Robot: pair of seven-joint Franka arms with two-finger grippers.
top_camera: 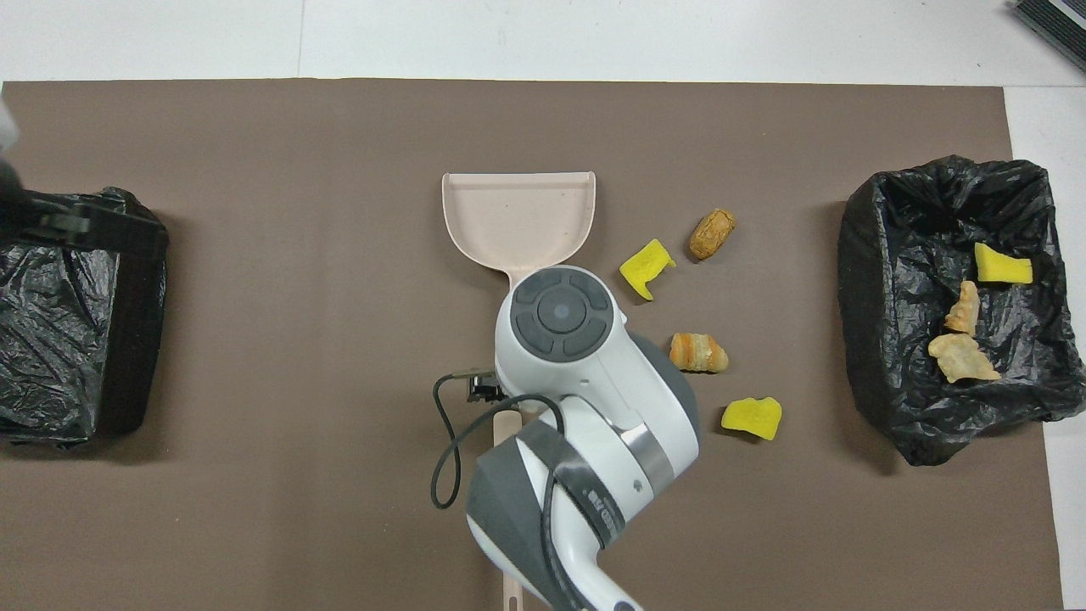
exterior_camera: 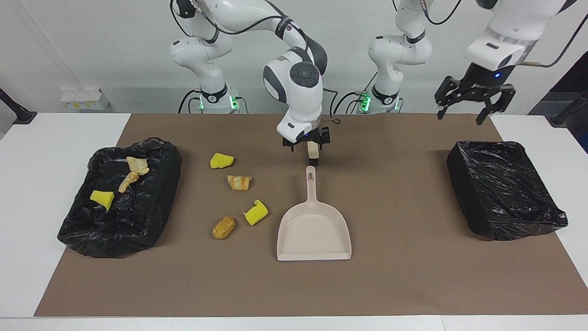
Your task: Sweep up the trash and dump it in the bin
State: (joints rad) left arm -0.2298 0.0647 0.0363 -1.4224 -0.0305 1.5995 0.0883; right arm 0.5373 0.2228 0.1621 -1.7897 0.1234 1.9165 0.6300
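White table (exterior_camera: 27, 184), covered across the middle by brown mat (exterior_camera: 413, 276).

Two black-lined bins on the mat, well apart:
- Right-end bin (exterior_camera: 156, 216), at the right arm's end of the table. Contains three of the trash pieces: yellow sponge chunk (exterior_camera: 102, 199) and two tan scraps (exterior_camera: 128, 181), lying close together nearer to the robots than the chunk.
- Left-end bin (exterior_camera: 505, 193), at the left arm's end of the table.

Beige dustpan (exterior_camera: 314, 230), flat on the mat between the bins, handle pointing toward the robots, open mouth away from them.

Right gripper (exterior_camera: 307, 143): low over the mat just past the tip of the dustpan handle, on the robots' side. Open above a short beige stick (exterior_camera: 313, 151); nature of the stick not discernible.

Left gripper (exterior_camera: 475, 103): raised above the end of the left-end bin away from the robots. Fingers spread wide, holding nothing. Arm moving.

Loose trash on the mat, between dustpan and right-end bin, four pieces, none touching the dustpan:
- Yellow wedge (exterior_camera: 222, 160), nearest the robots.
- Striped pastry piece (exterior_camera: 239, 182), next outward.
- Notched yellow chunk (exterior_camera: 256, 213), just beside the dustpan's side wall.
- Brown lump (exterior_camera: 223, 227), farthest from the robots.
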